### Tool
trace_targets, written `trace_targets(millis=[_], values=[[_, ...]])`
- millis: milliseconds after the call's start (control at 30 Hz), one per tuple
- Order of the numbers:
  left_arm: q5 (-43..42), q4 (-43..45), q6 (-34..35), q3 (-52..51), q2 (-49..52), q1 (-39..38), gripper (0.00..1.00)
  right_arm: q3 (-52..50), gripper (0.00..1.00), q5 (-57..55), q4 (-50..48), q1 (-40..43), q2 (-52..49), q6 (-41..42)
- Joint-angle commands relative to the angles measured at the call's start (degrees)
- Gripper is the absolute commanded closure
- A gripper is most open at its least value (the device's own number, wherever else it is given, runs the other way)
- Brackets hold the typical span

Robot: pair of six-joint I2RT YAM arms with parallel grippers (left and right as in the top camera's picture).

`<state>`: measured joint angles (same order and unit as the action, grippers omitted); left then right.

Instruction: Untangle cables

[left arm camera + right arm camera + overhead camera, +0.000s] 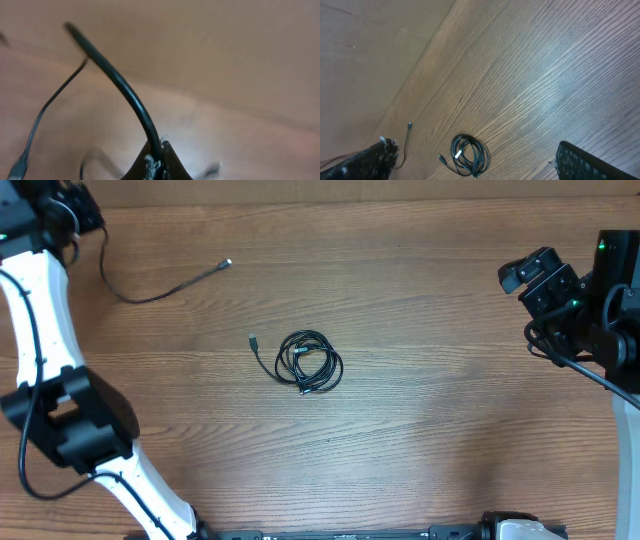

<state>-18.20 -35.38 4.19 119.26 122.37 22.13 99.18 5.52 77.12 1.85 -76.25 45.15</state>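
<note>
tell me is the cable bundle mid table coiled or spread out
Coiled: the cable bundle lies in small overlapping loops, one plug end sticking out left.

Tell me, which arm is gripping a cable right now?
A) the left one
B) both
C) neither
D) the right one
A: the left gripper is shut on a cable, while the right gripper stands open and empty, apart from the bundle.

- Bundle of cables (308, 362) — thin black cords wound into a small flat coil, lying at the centre of the scene; one plug end (254, 340) pokes out to its far left.
- Single cable (165, 297) — far left, well apart from the coil, in a loose curve; its silvery tip (228, 263) points right, and its other end is pinched in the left gripper (156, 167).
</note>
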Motion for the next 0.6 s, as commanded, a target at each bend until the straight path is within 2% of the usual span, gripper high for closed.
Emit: trace_targets(millis=[0,167,367,567], values=[[6.71,-3.02,-2.54,0.48,3.52,-0.59,0.96,0.2,0.0,-0.57,-0.26,0.15,0.24,-0.46],[21.55,-7.74,-4.17,0.46,5.01,-0.83,0.96,0.2,0.0,-0.57,-0.26,0.15,0.24,-0.46],[25.49,-13.49,-13.18,0.46,6.69,-0.87,0.96,0.2,0.0,-0.57,-0.26,0.15,0.24,-0.46],[30.16,-18.78,-13.14,0.46,10.38,-0.92,0.96,0.2,0.0,-0.57,-0.26,0.15,0.24,-0.46]])
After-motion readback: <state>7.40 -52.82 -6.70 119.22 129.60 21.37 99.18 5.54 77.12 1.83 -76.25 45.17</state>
